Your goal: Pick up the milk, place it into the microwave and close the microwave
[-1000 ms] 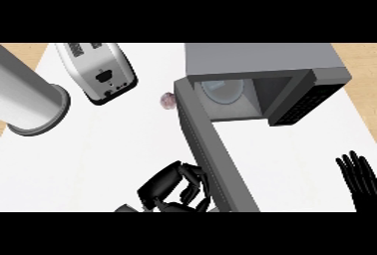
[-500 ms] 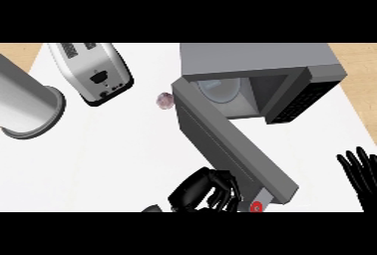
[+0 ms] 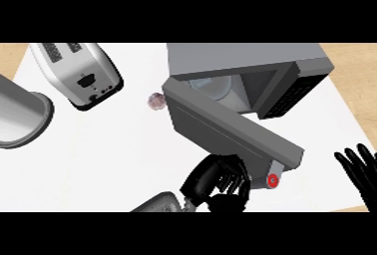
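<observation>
Since a second ago we have swung the microwave door [image 3: 228,133] partway toward shut: it angled straight down the view then, and now slants from its hinge at the microwave's [image 3: 247,69] front left corner down to the right, its free end with a red dot near the lower middle of the view. Our left hand [image 3: 215,182] has come up with it and now lies against the door's outer face close to that free end, fingers curled in on themselves; we would not call it a grasp of anything, not even the door's rim. Our right hand [image 3: 361,172] rests at the right edge of the view, fingers straight and spread, holding nothing. Through the gap between door and body we see the cavity and a pale rounded shape inside; whether that is the milk or the turntable we cannot tell. On the white tabletop [image 3: 95,149] a toaster [image 3: 83,74] stands at upper left, a grey cylinder [image 3: 18,114] lies at the left edge, and a small pinkish thing [image 3: 156,101] sits just beside the door's hinge.
</observation>
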Tool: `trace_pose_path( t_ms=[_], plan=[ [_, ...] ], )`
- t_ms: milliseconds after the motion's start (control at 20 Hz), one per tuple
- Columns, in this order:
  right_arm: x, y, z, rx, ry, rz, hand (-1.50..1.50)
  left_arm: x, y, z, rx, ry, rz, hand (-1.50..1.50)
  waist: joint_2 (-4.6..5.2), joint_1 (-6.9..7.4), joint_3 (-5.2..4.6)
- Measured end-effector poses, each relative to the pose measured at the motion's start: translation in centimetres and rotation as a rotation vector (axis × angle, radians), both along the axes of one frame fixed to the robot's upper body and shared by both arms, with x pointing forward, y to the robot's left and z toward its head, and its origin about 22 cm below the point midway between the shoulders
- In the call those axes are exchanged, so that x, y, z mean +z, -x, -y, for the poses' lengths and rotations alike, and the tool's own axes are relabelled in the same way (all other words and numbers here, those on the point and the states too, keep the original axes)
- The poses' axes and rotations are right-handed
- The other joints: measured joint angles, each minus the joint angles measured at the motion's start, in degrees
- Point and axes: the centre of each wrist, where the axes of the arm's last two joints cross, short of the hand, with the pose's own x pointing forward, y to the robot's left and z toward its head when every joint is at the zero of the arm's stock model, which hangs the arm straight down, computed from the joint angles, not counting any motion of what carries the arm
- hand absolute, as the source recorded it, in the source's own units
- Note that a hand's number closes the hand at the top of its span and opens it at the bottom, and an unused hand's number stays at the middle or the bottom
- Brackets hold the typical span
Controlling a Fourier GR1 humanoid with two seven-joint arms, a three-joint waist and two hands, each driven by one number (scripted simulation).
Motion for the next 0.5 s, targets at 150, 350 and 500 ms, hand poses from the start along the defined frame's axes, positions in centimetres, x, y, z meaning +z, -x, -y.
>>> trace_pose_path(
  t_ms=[150, 350, 500],
  plan=[
    [1.1, 0.0, -0.3, 0.03, 0.004, 0.009, -1.5, 0.9, -0.6, 0.7, 0.048, 0.039, 0.018, 1.5, 0.18, -0.86, -0.06],
    [2.1, 0.0, -1.1, 0.053, 0.001, 0.012, -1.5, 2.3, -2.3, 1.5, 0.114, 0.073, 0.047, 1.5, 0.51, -1.77, -0.06],
    [2.8, 0.1, -1.4, 0.063, 0.001, 0.014, -1.5, 3.3, -3.7, 1.8, 0.162, 0.087, 0.067, 1.5, 0.78, -2.73, -0.04]
  ],
)
